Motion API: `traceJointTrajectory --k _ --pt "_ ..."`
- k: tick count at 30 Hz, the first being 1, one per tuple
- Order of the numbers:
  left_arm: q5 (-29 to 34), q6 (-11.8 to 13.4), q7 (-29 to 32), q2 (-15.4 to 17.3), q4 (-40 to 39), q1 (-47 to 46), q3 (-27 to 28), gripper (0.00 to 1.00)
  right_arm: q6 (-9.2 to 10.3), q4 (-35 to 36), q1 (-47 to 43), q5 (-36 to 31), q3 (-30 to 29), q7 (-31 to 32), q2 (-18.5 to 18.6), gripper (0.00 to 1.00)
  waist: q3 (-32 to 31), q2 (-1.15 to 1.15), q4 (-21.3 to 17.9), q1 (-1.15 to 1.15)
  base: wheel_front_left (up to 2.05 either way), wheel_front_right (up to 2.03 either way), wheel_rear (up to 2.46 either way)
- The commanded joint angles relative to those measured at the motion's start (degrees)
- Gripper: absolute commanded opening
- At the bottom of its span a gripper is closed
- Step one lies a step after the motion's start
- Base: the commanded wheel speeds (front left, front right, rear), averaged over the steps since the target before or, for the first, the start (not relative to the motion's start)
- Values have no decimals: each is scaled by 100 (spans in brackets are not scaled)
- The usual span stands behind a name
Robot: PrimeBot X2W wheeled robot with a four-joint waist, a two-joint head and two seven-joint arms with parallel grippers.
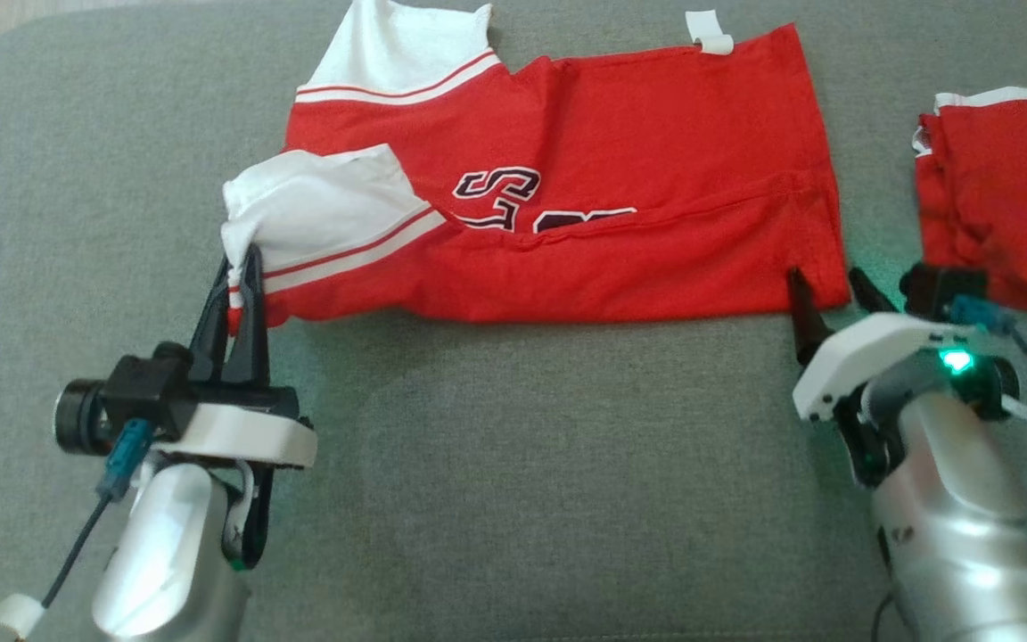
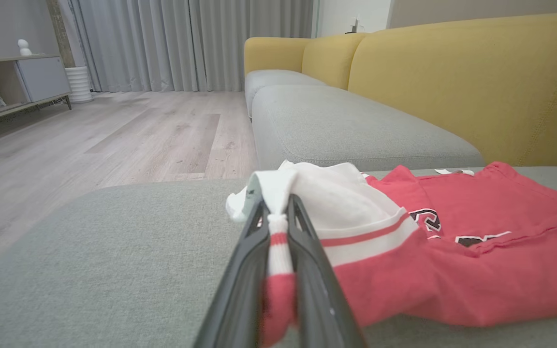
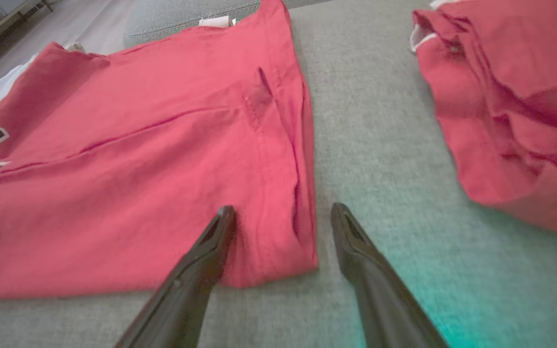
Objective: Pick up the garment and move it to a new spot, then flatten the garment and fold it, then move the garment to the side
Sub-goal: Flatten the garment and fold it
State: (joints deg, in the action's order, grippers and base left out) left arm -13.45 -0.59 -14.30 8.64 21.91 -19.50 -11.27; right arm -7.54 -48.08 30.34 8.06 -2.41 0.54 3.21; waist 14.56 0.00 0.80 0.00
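The red garment (image 1: 656, 160) lies spread on the grey sofa seat (image 1: 513, 464), its black-and-white lettering facing up and partly hidden under a fold.

My left fingers (image 1: 241, 260) are pinched almost shut on the garment's near white sleeve (image 1: 317, 201). In the left wrist view the striped cuff is squeezed between my left fingers (image 2: 277, 205), and the sleeve is bunched up over their tips.

My right fingers (image 1: 825, 276) are at the garment's opposite near corner, spread wide with nothing in them. In the right wrist view my right fingers (image 3: 283, 210) straddle that corner: one tip is over the red cloth (image 3: 114, 169), the other just past its edge over the seat.

A second red bundle (image 1: 1004, 196) lies apart from the garment, beyond that same edge.
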Motion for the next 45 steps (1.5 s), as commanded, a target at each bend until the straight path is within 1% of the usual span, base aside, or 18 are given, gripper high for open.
traceJointTrajectory --k 1,2,3,7,13,15,19,24,28,35,36,37,38,39,40,45 --pt "75 -22 -69 91 -179 -186 206 0 5 -75 7 -17 148 114 -33 96 11 0 17 0 0 0 0" --pt "94 -40 -69 85 -167 -191 215 0 5 -187 54 -12 147 113 -33 28 18 0 28 0 0 0 0" --pt "114 -54 -69 87 -140 -192 224 0 5 -279 97 -54 147 82 -33 0 22 0 34 0 0 0 0" --pt "170 -70 -69 129 84 -171 283 0 5 -528 194 -181 68 -111 -33 0 -15 0 8 0 0 0 0" --pt "271 -143 -39 288 649 -76 211 0 5 -593 105 -424 -264 -539 -34 0 -273 0 -143 0 0 0 0" --pt "247 -213 61 332 851 -1 168 0 5 -591 20 -365 -311 -605 -34 0 -398 0 -215 0 0 0 0" --pt "218 -275 223 411 1058 211 101 0 5 -572 -228 -13 -260 -664 -34 0 -655 0 -326 0 0 0 0" --pt "207 -323 328 503 1041 473 15 0 5 -373 -586 161 -277 -629 -34 0 -911 0 -458 0 0 0 0" --pt "187 -379 506 529 911 697 -102 0 5 -78 -928 212 -322 -457 -34 0 -1060 0 -513 0 0 0 0" --pt "128 -415 835 551 561 1025 -252 0 5 645 -1489 456 -459 -101 -34 0 -1141 0 -483 0 0 0 0" --pt "128 -415 835 551 561 1025 -252 0 5 645 -1489 456 -459 -101 -34 0 -1141 0 -483 0 0 0 0" --pt "121 -400 856 543 522 1033 -259 0 5 762 -1543 468 -474 -101 -34 27 -1141 0 -467 0 0 0 0" --pt "125 -359 840 526 474 1026 -257 27 5 868 -1584 528 -459 -91 -34 100 -1139 0 -449 0 0 0 0" --pt "127 -315 800 502 422 1010 -252 85 5 996 -1611 583 -399 -112 -34 100 -1135 0 -433 0 0 0 0" --pt "117 -276 744 474 373 991 -239 100 5 1141 -1632 619 -344 -169 -34 100 -1129 0 -420 0 0 0 0" --pt "56 -135 263 331 92 808 -138 100 5 1943 -1684 834 90 -720 -34 100 -1051 0 -387 0 0 0 0"
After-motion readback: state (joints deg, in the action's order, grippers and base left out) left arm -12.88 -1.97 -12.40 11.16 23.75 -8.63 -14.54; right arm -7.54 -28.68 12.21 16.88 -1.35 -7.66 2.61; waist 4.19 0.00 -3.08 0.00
